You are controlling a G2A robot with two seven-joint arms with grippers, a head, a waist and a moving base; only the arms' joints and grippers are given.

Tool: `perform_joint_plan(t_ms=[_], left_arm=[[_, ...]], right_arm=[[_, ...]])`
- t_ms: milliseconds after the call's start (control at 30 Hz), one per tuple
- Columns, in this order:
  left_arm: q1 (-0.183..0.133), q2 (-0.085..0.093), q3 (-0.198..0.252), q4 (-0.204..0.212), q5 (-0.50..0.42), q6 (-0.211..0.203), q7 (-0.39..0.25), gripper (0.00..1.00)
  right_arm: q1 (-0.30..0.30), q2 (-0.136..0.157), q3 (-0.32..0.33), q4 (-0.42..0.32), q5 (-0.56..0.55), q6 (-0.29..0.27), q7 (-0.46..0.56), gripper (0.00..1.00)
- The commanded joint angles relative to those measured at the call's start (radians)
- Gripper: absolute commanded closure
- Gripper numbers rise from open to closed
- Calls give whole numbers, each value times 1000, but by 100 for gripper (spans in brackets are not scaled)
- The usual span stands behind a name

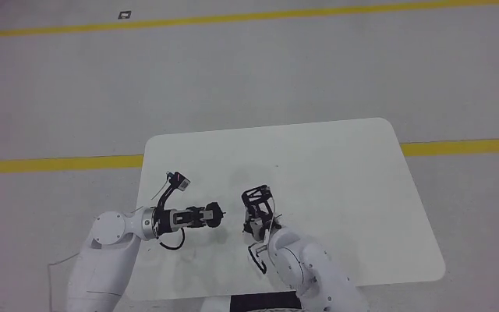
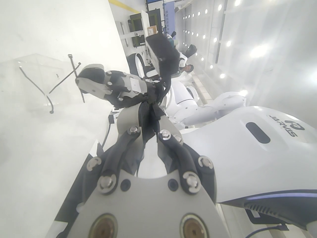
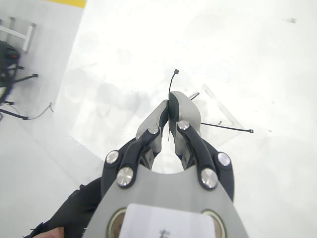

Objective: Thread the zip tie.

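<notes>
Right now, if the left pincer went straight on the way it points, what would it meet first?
Probably the right pincer, shut on the thin black plastic zip tie; depth is unclear.

Left arm stretched sideways toward the right one, left jaws pressed together, right arm bent, pointing forward, right jaws clamped on the zip tie
</notes>
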Motion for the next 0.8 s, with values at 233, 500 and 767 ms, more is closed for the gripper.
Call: perform_joint_plan(t_ms=[233, 500, 767], left_arm=[[0, 0, 0, 0, 0, 0, 0, 100], [0, 0, 0, 0, 0, 0, 0, 100], [0, 0, 0, 0, 0, 0, 0, 100]], right_arm=[[-17, 4, 18, -14, 37, -30, -29, 100], [-24, 6, 21, -19, 30, -30, -114, 100], [-170, 28, 49, -69, 71, -131, -501, 100]])
